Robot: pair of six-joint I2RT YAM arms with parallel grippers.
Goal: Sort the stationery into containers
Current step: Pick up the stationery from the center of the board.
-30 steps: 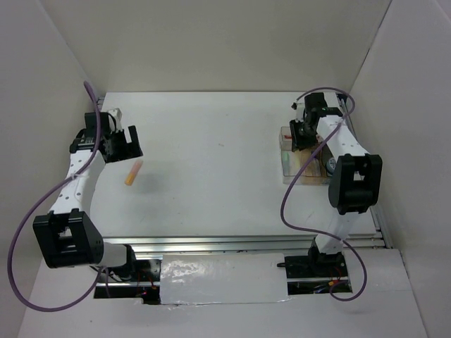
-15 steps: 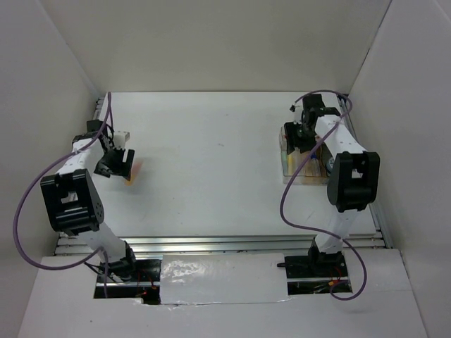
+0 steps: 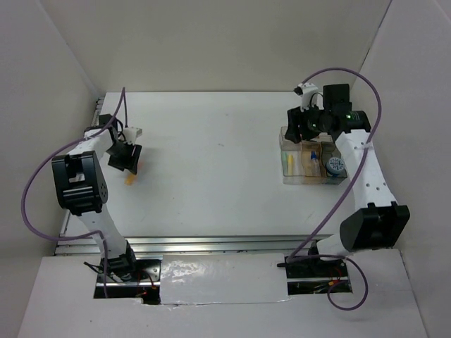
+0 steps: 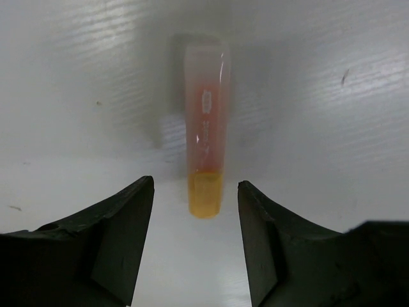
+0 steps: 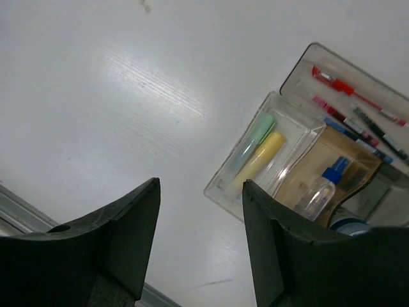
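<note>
An orange marker lies on the white table, and its yellow end reaches between my left gripper's open fingers without touching them. In the top view that gripper hovers over the marker at the far left. My right gripper is open and empty, above the table beside the clear compartment box. The box holds a green marker, a yellow marker, red pens, black pens, a blue-tipped tube and a blue-white roll.
White walls close in the table on the left, back and right. A metal rail runs along the near edge. Purple cables loop off both arms.
My left arm brought its gripper down over the orange marker. My right arm rose off the box and pulled back, uncovering its contents.
</note>
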